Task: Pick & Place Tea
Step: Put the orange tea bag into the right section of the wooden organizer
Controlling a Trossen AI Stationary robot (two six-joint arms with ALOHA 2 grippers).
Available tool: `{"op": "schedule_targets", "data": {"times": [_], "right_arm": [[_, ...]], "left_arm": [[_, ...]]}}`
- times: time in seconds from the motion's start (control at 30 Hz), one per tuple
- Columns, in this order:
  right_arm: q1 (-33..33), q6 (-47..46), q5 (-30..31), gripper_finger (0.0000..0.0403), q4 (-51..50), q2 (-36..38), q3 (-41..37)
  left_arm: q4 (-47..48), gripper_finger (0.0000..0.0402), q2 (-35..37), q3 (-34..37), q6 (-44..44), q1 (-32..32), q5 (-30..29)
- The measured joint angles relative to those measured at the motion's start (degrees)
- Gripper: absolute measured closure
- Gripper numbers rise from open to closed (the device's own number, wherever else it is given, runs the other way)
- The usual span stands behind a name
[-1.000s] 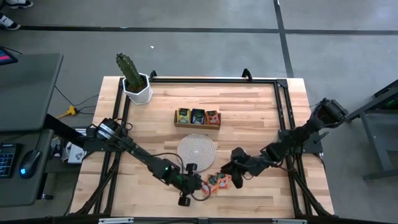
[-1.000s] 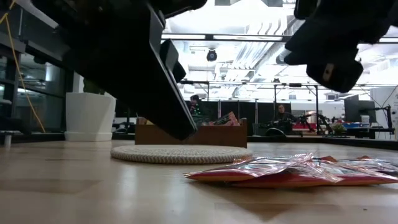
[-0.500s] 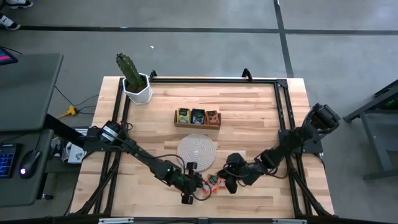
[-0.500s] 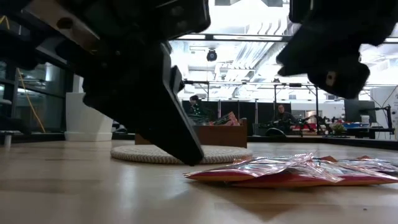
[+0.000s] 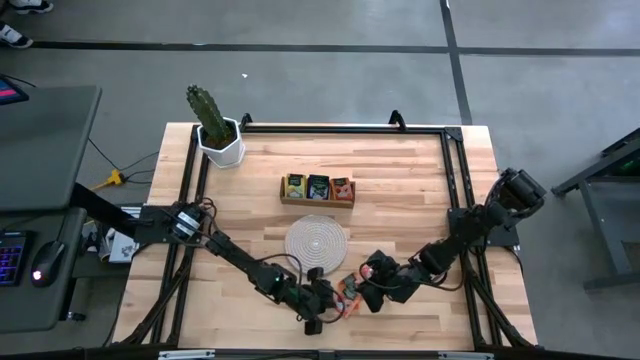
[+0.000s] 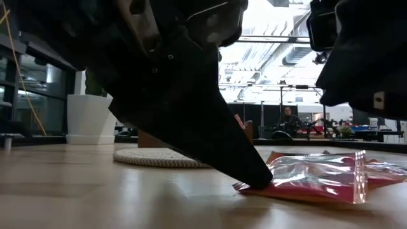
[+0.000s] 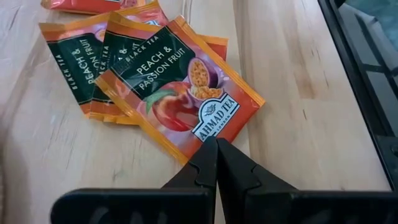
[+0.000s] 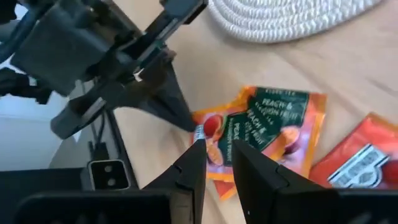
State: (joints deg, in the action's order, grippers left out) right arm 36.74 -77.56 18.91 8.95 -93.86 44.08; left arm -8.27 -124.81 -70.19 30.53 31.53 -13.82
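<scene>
Several orange-red tea sachets [image 5: 349, 289] lie in an overlapping pile on the table near its near edge; the top one [image 7: 180, 87] reads "Peach & Passion Fruit". My left gripper [image 7: 216, 143] is shut, its tips at the top sachet's edge. My right gripper [image 8: 217, 149] is narrowly open and hovers over the pile [image 8: 261, 124] from the right side, clear of the table in the low view [image 6: 369, 63]. More sachets stand in the wooden tray [image 5: 318, 190]. My left gripper's shut fingertips [image 7: 211, 149] bear down on the top sachet's edge [image 7: 200, 132], near the corner facing the gripper. The fingers come slanting down from the table's left [image 6: 254, 181]. The sachet's pressed edge is on the table, and its opposite side [image 6: 359, 168] stands tipped up.
The round woven mat [image 5: 317, 240] lies just beyond the pile. The three-compartment tray sits farther back, and a potted cactus [image 5: 214, 130] stands at the far left corner. Both arms crowd the pile. Another red sachet [image 8: 364, 155] lies to the pile's right.
My left gripper has moved toward the table's right and down until its tips reached the top sachet's edge. My right gripper has come toward the near edge and lower, over the pile. In the low view the top sachet's side away from the left gripper has tipped up.
</scene>
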Motion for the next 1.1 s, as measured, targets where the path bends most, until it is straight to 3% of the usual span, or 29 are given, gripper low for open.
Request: {"op": "schedule_targets", "data": {"times": [0.33, 0.57, 1.1], "right_arm": [[0.4, -5.1, -1.7, 0.025, -0.6, 0.0, 0.1], [-0.4, -7.3, -6.5, 0.0193, -0.2, -1.7, 0.1], [-3.4, -6.4, -11.2, 0.019, 6.2, -8.5, 0.1]], "left_arm": [[-0.9, 0.0401, -0.1, 0.3, -0.3, 0.0, -0.3], [-0.9, 0.0401, -0.1, 0.3, -0.4, 0.0, -0.2], [-1.1, 0.0401, -0.1, 0.3, -0.4, 0.0, 0.1]]}}
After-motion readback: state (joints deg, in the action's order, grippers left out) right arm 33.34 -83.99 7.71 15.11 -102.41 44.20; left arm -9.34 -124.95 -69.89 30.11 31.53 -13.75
